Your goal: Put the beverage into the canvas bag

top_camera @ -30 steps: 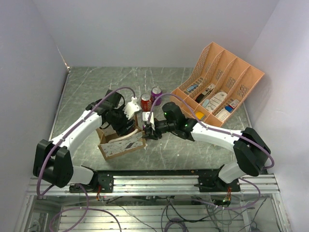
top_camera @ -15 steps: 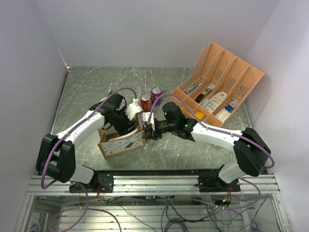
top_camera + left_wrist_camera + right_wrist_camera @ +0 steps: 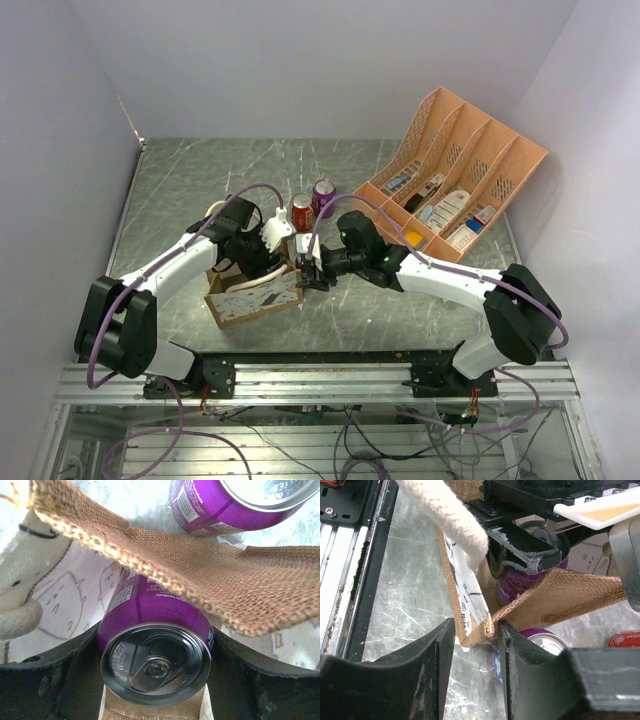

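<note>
Since a second ago the left arm has drawn its wrist in and dipped lower over the canvas bag [image 3: 250,298], which lies on the surface [image 3: 200,180] just on the near side of a red can [image 3: 302,210] and a second purple can [image 3: 324,192]. The left claw [image 3: 157,655] grips a purple can [image 3: 150,605] by its sides, inside the bag's mouth beneath the burlap rim. The right claw [image 3: 476,630] has the bag's corner between its fingers, but whether it pinches the cloth cannot be told.
</note>
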You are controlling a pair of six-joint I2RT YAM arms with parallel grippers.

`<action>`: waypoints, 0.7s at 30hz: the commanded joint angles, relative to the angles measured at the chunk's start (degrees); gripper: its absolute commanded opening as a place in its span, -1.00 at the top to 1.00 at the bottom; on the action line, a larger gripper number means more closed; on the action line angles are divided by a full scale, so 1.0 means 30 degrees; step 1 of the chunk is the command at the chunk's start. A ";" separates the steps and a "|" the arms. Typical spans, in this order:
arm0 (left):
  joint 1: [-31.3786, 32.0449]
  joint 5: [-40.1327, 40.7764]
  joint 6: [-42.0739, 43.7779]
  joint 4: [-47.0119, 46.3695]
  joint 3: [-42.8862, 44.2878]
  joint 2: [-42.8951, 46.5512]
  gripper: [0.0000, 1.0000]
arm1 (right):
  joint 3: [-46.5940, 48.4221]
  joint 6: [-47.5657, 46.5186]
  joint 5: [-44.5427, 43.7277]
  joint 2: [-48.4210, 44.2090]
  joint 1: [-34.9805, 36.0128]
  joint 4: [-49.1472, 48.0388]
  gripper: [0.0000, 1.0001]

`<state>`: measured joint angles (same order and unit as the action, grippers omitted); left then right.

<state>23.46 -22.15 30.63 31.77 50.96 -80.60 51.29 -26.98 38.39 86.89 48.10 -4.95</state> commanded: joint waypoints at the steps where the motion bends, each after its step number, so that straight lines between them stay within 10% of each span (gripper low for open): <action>1: 0.0146 -0.1433 0.0160 -0.1331 0.0113 0.0273 0.04 | -0.0162 -0.0551 0.0249 -0.0549 -0.0137 0.0239 0.16; 13: 0.0148 -0.0913 0.0809 0.0116 0.0888 0.0984 -0.63 | 0.0031 -0.1492 0.0265 -0.1177 -0.0672 0.1174 -0.11; 21: 0.0148 -0.1023 0.0860 0.1026 0.1476 0.2202 -0.70 | 0.0218 -0.2410 0.0109 -0.1134 -0.0972 0.1992 -0.20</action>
<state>23.46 -22.85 32.18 33.76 53.06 -76.64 51.31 -32.03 38.35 84.77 45.60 -0.40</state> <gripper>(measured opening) 0.843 0.593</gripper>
